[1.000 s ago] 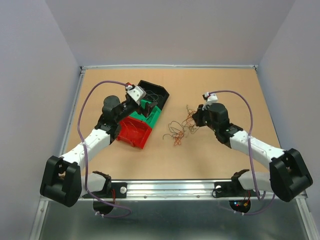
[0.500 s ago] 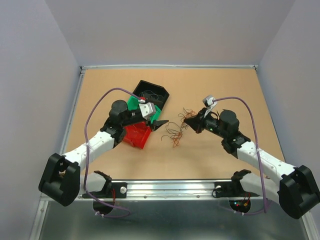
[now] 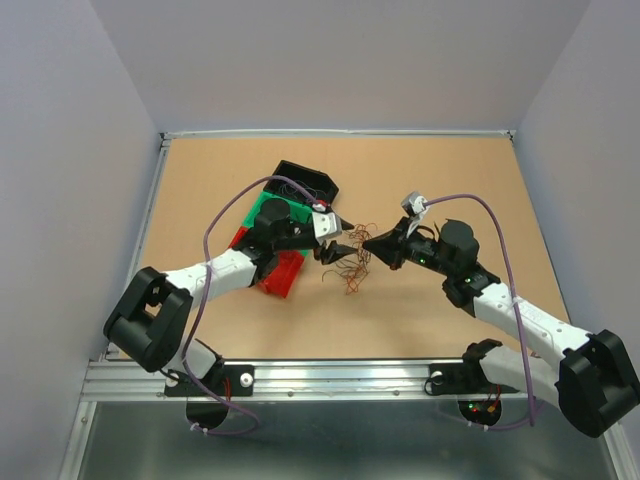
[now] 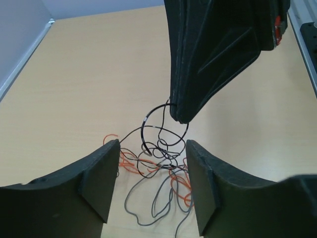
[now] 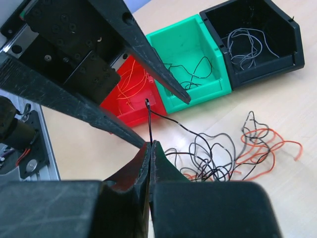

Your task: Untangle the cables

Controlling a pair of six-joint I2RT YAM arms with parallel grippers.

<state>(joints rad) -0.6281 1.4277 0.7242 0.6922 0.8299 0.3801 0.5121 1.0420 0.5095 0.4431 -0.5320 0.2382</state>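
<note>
**Cable bundle: position, heading and surroundings**

The cables [image 3: 350,266] are lying in loose curly loops of black, orange and grey on the table [image 3: 450,180], near its middle and between the two grippers. Most of the heap is resting flat. One black strand is rising out of it, standing nearly upright and then bending over toward the heap. In the top view the heap is stretching slightly more from far to near than across, and no single heading is showing. In the right wrist view its orange loops [image 5: 267,144] are trailing off furthest from the grip.

The right gripper [image 3: 368,241] is pressing its fingertips together on that raised black strand. Its tip is hanging just over the far-right edge of the heap.

The left gripper [image 3: 342,240] is facing it from the other side with its fingers spread. The cables [image 4: 158,153] are showing in the gap between them, and no contact is visible.

Three bins are sitting in a row to the left of the heap:
- The red bin [image 5: 131,111] is holding orange wire, and the left arm is covering part of it.
- The green bin [image 5: 181,42] is holding black wire.
- The black bin [image 5: 267,67] is holding grey wire.
</note>
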